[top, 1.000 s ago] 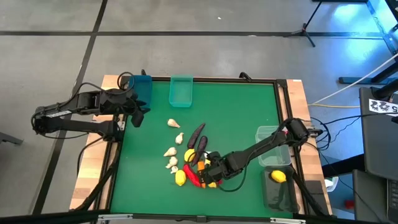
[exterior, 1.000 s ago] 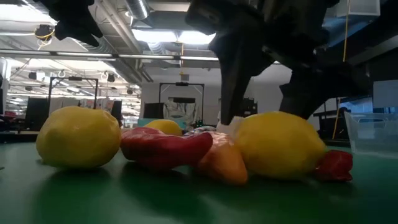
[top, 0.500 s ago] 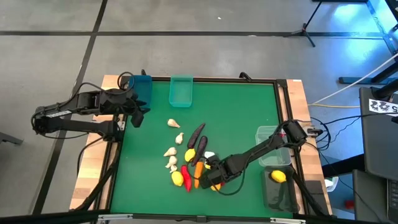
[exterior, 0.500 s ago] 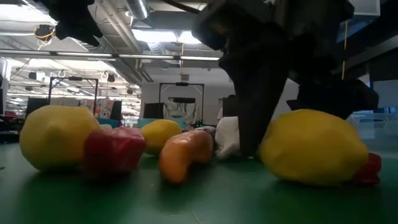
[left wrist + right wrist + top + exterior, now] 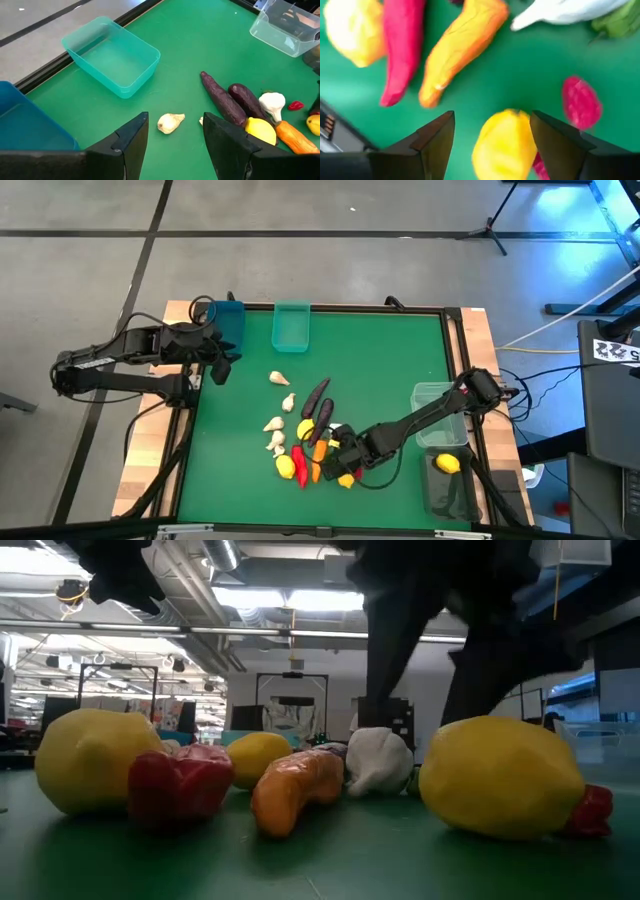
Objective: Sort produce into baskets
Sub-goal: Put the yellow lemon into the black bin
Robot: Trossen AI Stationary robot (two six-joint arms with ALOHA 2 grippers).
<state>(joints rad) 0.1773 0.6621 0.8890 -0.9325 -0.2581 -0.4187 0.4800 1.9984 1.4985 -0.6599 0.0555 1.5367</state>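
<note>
Hovering right tool (image 5: 492, 145) (fingers apart) over lemon (image 5: 504, 146)

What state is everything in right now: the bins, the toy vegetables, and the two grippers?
Blue plastic bin: upright, nothing seen inside.
Translucent teal bin: upright, empty.
Clear plastic bin: upright.
Dark grey bin: holds one lemon.
Yellow toy lemon: on the mat, between the right gripper's open fingers.
Orange toy carrot: lying loose.
Right gripper: open, low over the lemon.
Left gripper: open, empty, near the blue bin.
</note>
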